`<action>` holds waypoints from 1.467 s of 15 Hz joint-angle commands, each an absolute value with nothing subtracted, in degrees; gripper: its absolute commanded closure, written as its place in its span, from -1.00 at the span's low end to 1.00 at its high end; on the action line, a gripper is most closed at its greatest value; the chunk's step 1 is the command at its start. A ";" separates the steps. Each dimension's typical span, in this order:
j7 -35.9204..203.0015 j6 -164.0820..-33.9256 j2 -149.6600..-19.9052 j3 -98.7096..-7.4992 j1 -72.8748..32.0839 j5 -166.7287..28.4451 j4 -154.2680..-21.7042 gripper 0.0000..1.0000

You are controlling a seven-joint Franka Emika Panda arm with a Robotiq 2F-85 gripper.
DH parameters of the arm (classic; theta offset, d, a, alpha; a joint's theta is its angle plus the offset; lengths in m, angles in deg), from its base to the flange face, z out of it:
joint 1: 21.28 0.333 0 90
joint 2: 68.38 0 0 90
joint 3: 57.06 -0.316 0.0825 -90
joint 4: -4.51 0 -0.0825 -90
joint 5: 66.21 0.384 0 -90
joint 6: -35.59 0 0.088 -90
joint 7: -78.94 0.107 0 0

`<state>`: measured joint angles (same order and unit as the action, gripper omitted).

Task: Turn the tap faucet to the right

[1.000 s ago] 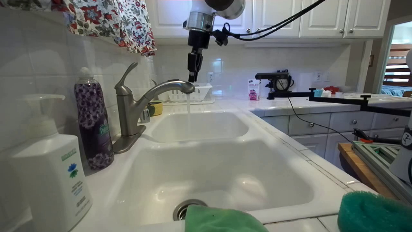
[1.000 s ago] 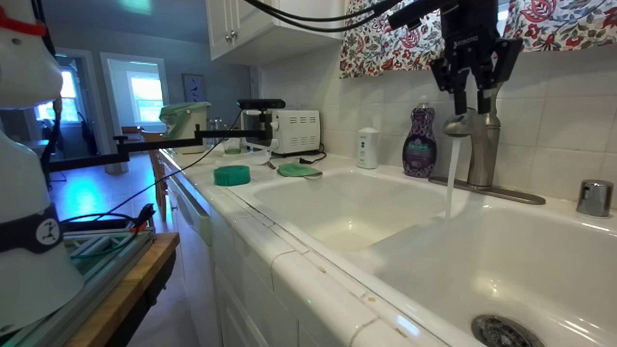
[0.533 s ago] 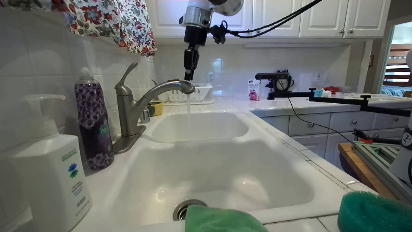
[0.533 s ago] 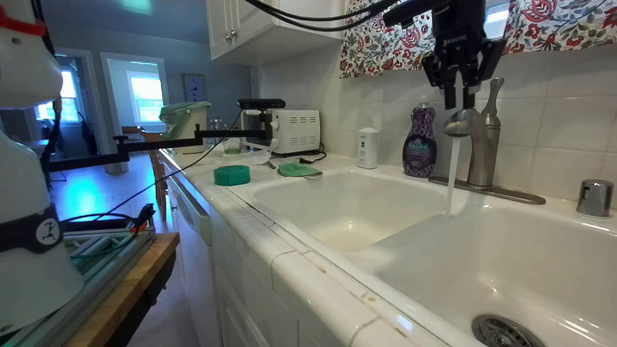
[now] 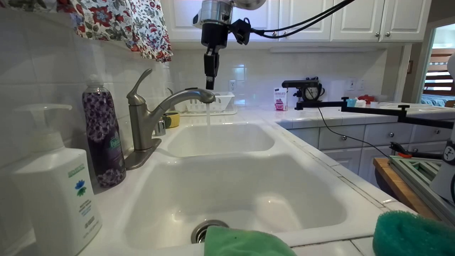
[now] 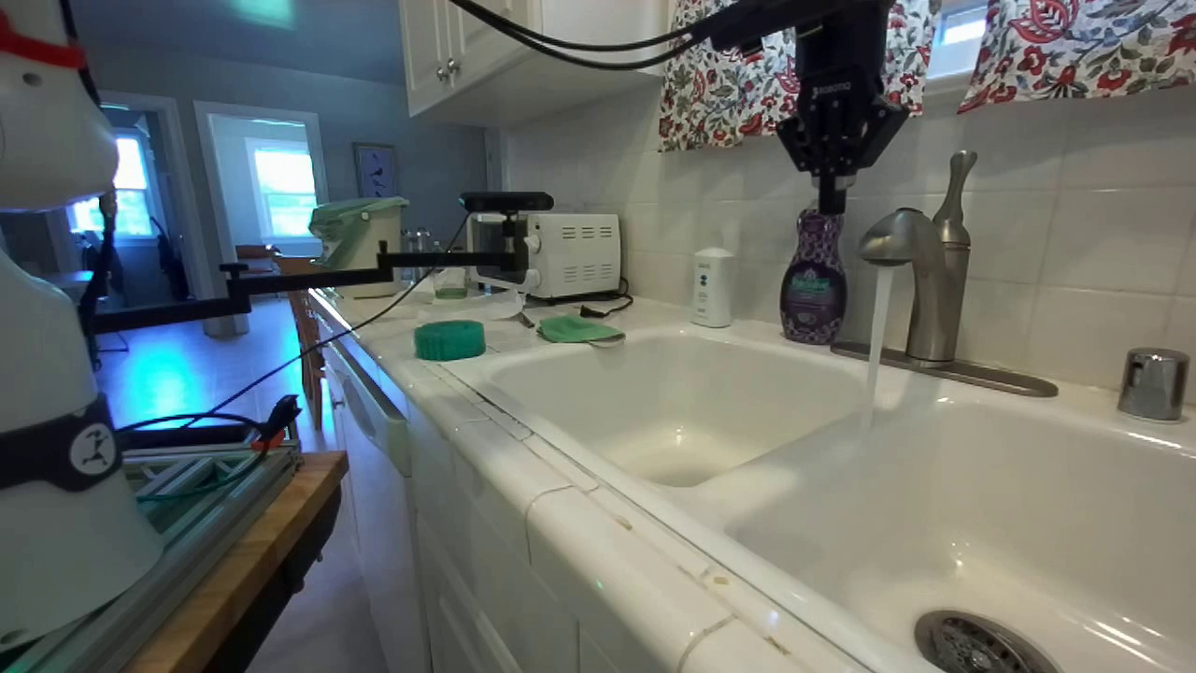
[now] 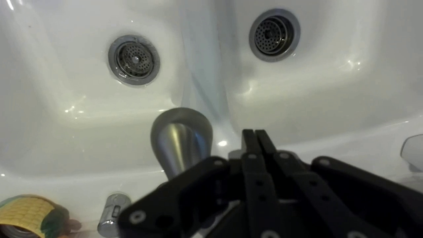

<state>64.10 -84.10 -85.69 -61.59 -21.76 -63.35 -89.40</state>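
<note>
The brushed grey tap faucet (image 5: 141, 128) stands behind the sink, its spout over the basins and its lever upright. It also shows in an exterior view (image 6: 934, 290) and, as a spout from above, in the wrist view (image 7: 180, 142). Water (image 6: 878, 318) runs from the spout toward the divider. My gripper (image 6: 832, 209) points down in the air, to one side of the spout and apart from it, in front of the purple bottle's top in that view. Its fingertips are together with nothing between them in the wrist view (image 7: 254, 132). It also shows in an exterior view (image 5: 210, 87).
The purple-patterned bottle (image 6: 814, 290) and white soap dispenser (image 6: 713, 290) stand beside the faucet. A double white sink (image 5: 234, 192) lies below. A green cloth (image 5: 245, 243) and green sponge (image 5: 408, 234) lie on the counter. A chrome cap (image 6: 1153, 383) stands behind the basin.
The gripper has closed from open. It has moved sideways away from the spout and lever toward the purple bottle's side. The faucet and the running water look the same.
</note>
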 commanded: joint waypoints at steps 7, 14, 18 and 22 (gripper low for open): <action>66.31 -90.31 -89.32 -60.44 -21.29 -64.19 -88.57 1.00; 70.82 -94.54 -90.04 -58.99 -20.61 -66.96 -89.21 1.00; 73.42 -96.02 -90.29 -57.91 -20.55 -68.99 -89.16 1.00; 74.38 -97.08 -90.60 -56.95 -20.81 -69.84 -89.16 1.00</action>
<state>72.33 -95.85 -90.11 -58.14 -21.20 -67.70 -89.41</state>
